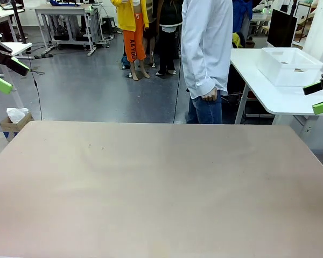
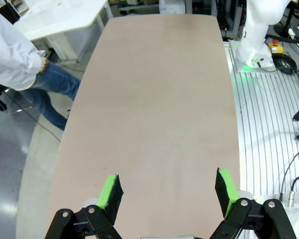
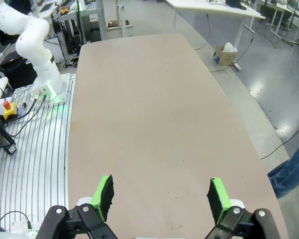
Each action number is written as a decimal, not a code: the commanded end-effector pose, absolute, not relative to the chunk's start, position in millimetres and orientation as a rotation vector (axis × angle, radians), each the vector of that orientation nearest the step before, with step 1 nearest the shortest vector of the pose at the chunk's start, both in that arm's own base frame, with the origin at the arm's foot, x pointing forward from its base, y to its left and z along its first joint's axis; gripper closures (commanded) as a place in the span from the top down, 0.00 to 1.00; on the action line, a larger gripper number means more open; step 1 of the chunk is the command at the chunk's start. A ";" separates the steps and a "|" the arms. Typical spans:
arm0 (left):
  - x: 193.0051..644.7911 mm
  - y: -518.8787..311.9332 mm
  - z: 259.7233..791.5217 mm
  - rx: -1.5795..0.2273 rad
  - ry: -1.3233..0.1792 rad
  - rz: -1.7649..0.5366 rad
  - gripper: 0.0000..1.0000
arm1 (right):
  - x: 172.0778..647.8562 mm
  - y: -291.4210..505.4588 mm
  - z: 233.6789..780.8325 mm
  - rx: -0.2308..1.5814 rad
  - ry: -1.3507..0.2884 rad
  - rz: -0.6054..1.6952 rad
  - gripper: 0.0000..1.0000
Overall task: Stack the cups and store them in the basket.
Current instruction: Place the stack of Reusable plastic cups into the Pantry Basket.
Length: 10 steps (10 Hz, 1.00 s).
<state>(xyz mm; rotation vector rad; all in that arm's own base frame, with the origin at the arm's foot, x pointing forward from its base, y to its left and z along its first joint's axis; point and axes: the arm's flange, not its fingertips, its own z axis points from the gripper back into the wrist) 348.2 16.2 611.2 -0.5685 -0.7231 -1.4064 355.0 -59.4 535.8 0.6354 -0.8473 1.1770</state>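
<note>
The cups are out of view. The basket point(image 1: 288, 65), a white rectangular bin, stands on a white side table beyond the tan table's far right corner. My left gripper point(image 1: 9, 74) hovers off the tan table's far left edge, open with nothing between its green pads. In the left wrist view the left gripper point(image 2: 167, 191) looks along the bare tan tabletop point(image 2: 154, 99). My right gripper point(image 1: 317, 97) hangs at the right edge, in front of the basket's table, also open and holding nothing. The right gripper point(image 3: 162, 194) faces the same tabletop in the right wrist view.
A person in a white shirt point(image 1: 207, 48) stands at the far side, one hand point(image 1: 209, 97) at the waist. The white side table point(image 1: 269, 94) carries a dark monitor point(image 1: 282, 27). A cardboard box point(image 1: 13, 121) sits on the floor at far left.
</note>
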 end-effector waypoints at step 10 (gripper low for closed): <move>348.3 15.2 614.4 -0.575 -0.713 -1.402 0.97 | 355.1 -59.5 536.4 0.640 -0.871 1.186 1.00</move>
